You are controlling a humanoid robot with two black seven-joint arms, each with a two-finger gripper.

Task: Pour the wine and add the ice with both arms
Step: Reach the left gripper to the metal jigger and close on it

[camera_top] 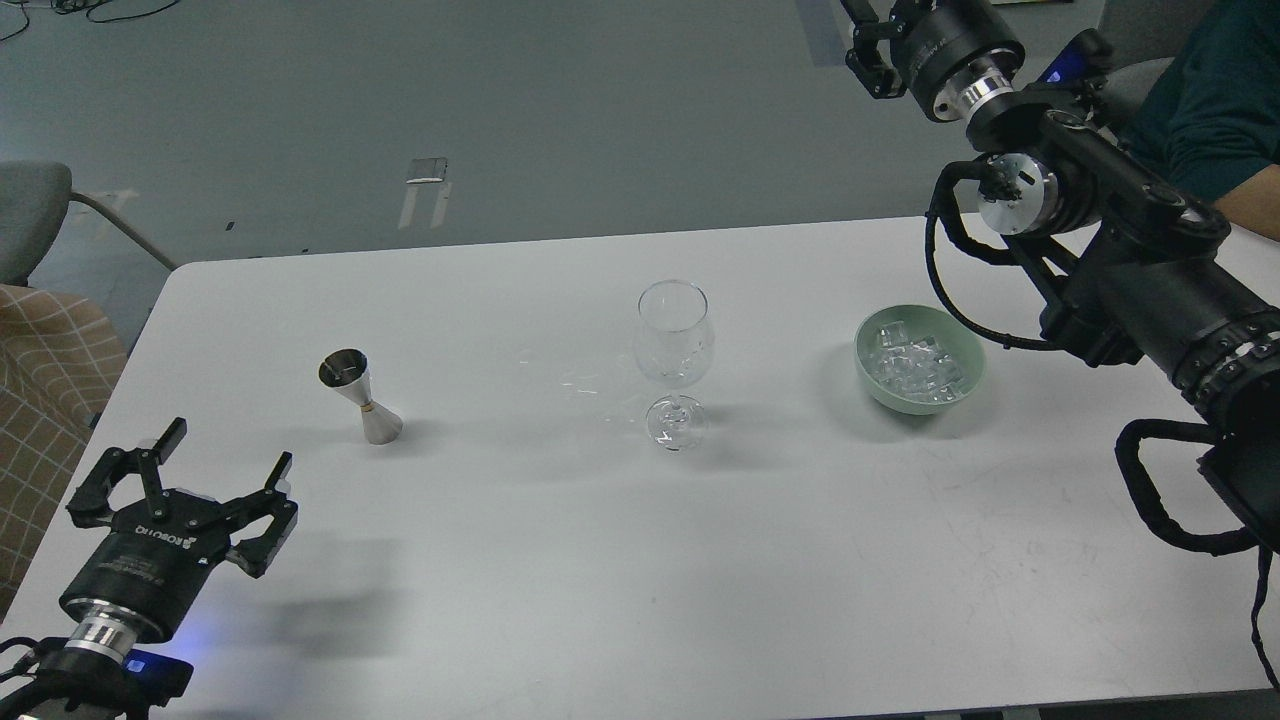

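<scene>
Your left gripper (pixel 218 462) sits nearest the camera, at about 8 o'clock over the near-left corner of the white table (pixel 560 600). Fingers spread wide, nothing between them; it casts a soft shadow on the tabletop to its right.

Steel jigger (pixel 361 397) — upright, hourglass shape, open cup on top — stands at roughly 9 o'clock from table centre, up and to the right of that gripper and apart from it.

Clear stemmed wine glass (pixel 675 362) stands upright near the middle of the table. You can see no liquid in its bowl. A few glints lie on the surface just to its left; what they are cannot be told.

Pale green bowl (pixel 920 358) sits at about 3 o'clock from the glass, well apart from it. The ice (pixel 912 362) is piled inside this bowl — many small clear cubes, none seen outside its rim.

Your right arm (pixel 1120 250) comes in from the right edge and reaches up past the far edge of the table toward 1 o'clock. Your right gripper (pixel 872 45) is at the top edge of the view, above the floor and away from the bowl; it is partly cut off, so you cannot tell how far it is open, and nothing is seen in it.

A person's arm in a dark teal sleeve (pixel 1215 100) shows at the upper right corner.
</scene>
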